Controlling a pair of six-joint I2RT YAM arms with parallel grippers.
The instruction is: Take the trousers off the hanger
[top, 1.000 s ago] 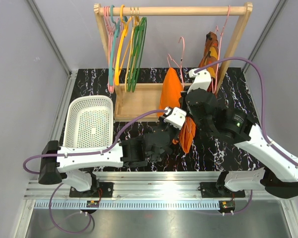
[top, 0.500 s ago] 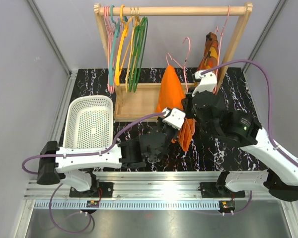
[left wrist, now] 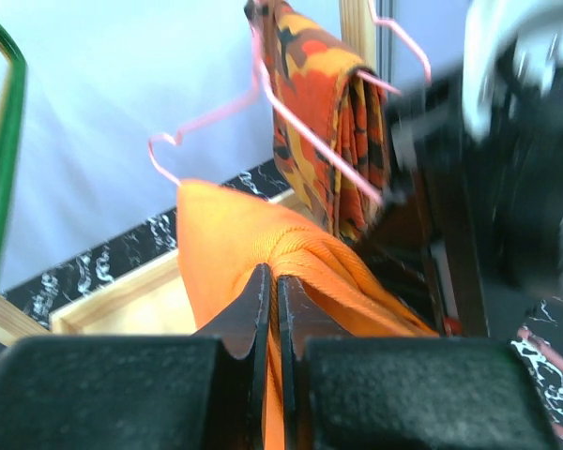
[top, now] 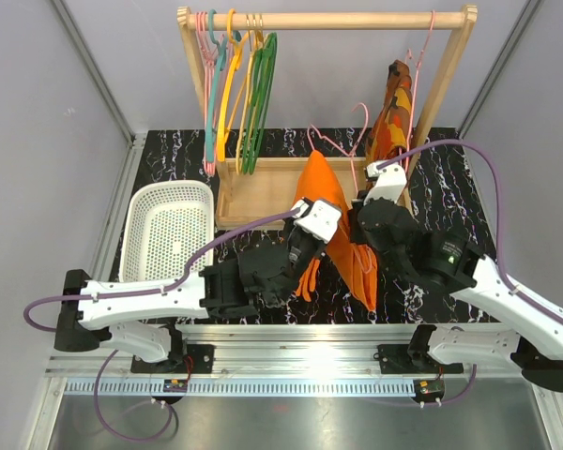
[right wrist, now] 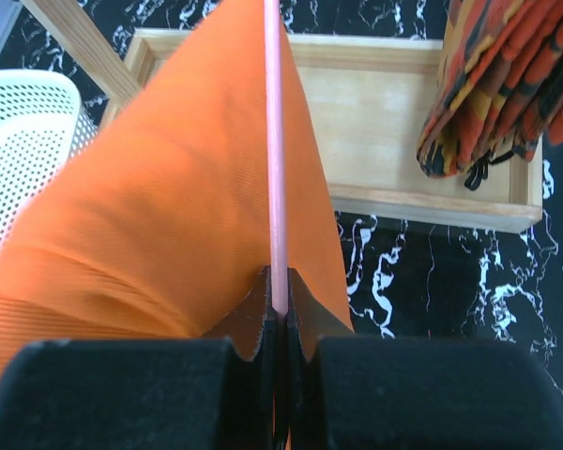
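Pinching a fold of the plain bright orange cloth trousers (left wrist: pixel 227 234) between its tips, your left claw (left wrist: pixel 274 283) is closed — your right claw (right wrist: pixel 278 286) clamps the thin pink wire hanger (right wrist: pixel 274 141).

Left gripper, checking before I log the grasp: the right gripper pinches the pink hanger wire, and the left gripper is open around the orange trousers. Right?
No. The left gripper is not open: the left wrist view shows its jaws shut on a fold of the orange trousers. The rest holds: the right gripper pinches the wire of the pink hanger.
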